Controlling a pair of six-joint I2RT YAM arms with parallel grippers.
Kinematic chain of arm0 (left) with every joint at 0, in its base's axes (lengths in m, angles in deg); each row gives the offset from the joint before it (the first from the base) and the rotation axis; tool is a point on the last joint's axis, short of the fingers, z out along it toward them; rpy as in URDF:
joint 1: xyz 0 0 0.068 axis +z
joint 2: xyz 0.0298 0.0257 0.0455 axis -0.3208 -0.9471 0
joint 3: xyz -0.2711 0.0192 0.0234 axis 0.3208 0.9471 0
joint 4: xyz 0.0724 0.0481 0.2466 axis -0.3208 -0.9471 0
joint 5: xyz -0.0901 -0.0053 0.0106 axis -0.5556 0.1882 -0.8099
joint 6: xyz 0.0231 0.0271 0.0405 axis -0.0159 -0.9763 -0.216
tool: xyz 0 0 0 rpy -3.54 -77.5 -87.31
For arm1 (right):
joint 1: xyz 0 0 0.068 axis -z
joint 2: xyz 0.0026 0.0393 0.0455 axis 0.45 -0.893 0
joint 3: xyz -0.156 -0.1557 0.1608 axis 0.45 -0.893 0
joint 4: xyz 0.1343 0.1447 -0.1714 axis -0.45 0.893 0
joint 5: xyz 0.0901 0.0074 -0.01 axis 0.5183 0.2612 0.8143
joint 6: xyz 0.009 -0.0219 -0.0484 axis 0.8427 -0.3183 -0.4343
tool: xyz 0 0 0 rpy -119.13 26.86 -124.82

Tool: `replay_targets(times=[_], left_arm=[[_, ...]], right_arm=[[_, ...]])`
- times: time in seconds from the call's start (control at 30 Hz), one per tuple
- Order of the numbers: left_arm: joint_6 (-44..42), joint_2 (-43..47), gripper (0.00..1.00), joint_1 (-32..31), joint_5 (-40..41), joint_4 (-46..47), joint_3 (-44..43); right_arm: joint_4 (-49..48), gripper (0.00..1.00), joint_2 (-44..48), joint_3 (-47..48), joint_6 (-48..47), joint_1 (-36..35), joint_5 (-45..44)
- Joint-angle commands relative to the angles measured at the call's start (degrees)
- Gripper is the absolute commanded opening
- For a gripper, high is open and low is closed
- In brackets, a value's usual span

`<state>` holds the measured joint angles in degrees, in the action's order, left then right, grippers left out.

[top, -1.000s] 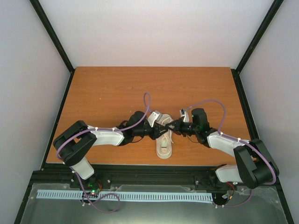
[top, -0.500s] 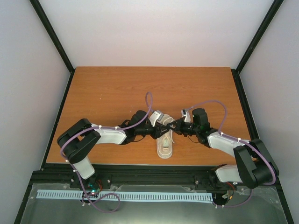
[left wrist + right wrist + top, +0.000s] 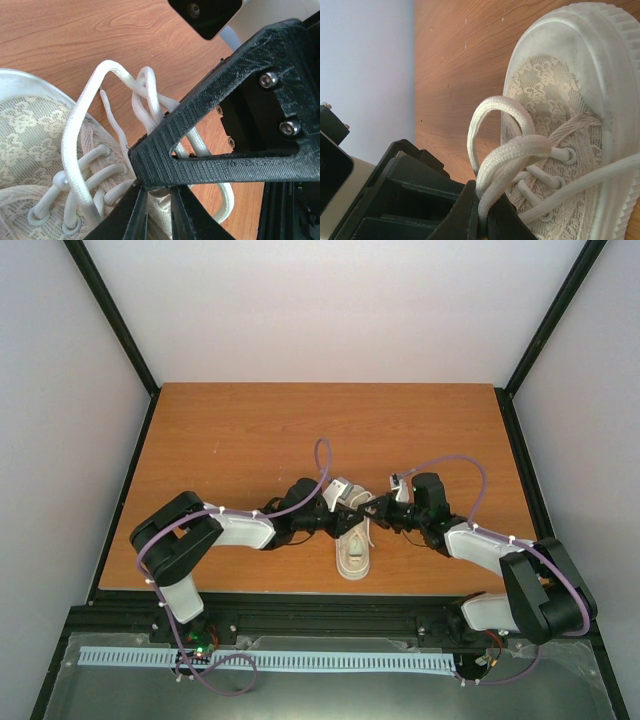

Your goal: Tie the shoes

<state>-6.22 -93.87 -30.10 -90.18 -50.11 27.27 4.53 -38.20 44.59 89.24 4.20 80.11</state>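
Cream canvas shoe (image 3: 352, 550) lies on the wooden table (image 3: 230, 440), near its front edge, between both arms. The right gripper (image 3: 482, 212) is clamped on a doubled lace loop (image 3: 507, 155), holding it raised off the eyelets, presumably for knotting. The left gripper (image 3: 159, 210) has its fingers narrow; whether they pinch a strand cannot be determined, because the right gripper's body blocks that view.
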Motion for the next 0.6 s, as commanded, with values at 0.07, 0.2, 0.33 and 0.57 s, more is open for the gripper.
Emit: replay_targets(times=[0.07, 0.2, 0.33, 0.57], left_arm=[[2.5, -2.0, 0.14, -1.0, 0.2, 4.2, -2.8], [2.6, -2.0, 0.18, -1.3, -0.1, 5.1, -3.1], [2.6, -2.2, 0.22, -1.6, -0.6, 5.9, -3.1], [2.9, -2.4, 0.22, -1.9, -0.2, 6.6, -3.6]], right_arm=[[-3.3, 0.03, 1.3, -0.5, 1.1, -0.4, 2.7], [-3.5, 0.03, 1.2, -0.7, 1.2, -0.4, 2.7], [-3.6, 0.03, 1.2, -0.8, 1.3, -0.4, 2.7], [-3.8, 0.03, 1.3, -1.4, 1.5, -0.2, 2.7]])
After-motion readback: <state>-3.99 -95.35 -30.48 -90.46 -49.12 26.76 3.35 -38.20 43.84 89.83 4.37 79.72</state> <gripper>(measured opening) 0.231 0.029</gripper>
